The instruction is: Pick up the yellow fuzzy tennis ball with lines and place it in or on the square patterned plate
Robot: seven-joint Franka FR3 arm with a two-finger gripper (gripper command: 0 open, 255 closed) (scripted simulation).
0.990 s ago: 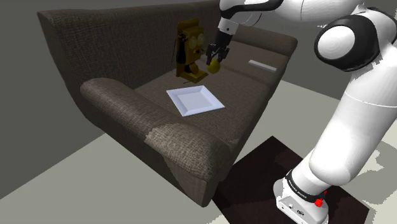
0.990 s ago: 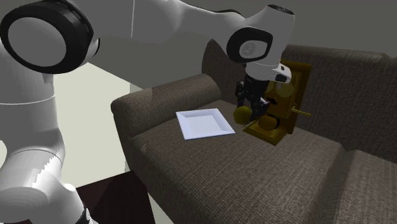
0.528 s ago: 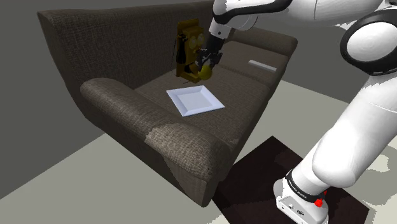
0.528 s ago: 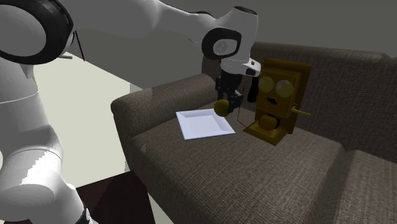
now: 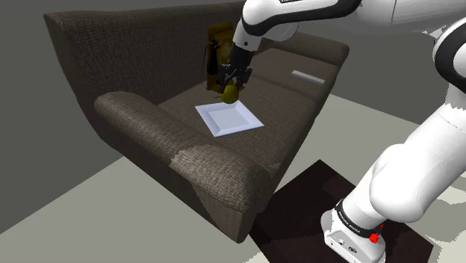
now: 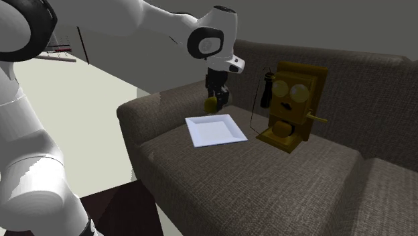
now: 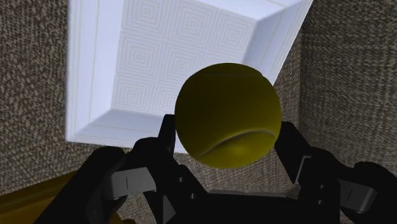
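My black gripper (image 5: 232,81) is shut on the yellow tennis ball (image 5: 230,92), which hangs in the air over the far edge of the square white plate (image 5: 230,118) on the sofa seat. From the second exterior view the ball (image 6: 211,104) sits just above the plate (image 6: 216,129) near its back corner. In the wrist view the ball (image 7: 228,115) is clasped between both fingers (image 7: 167,137), with the plate's (image 7: 153,57) concentric-square pattern right beneath it.
A yellow-brown antique wall telephone (image 6: 293,106) stands on the seat close behind the plate. The dark sofa's armrest (image 5: 179,153) borders the plate's near side. A small flat white object (image 5: 307,76) lies on the far cushion. My stand (image 5: 351,235) rests on a dark mat.
My arm has carried the ball away from the telephone toward the shoulder view's left, bringing it over the plate's far edge. The grip has stayed shut on the ball.
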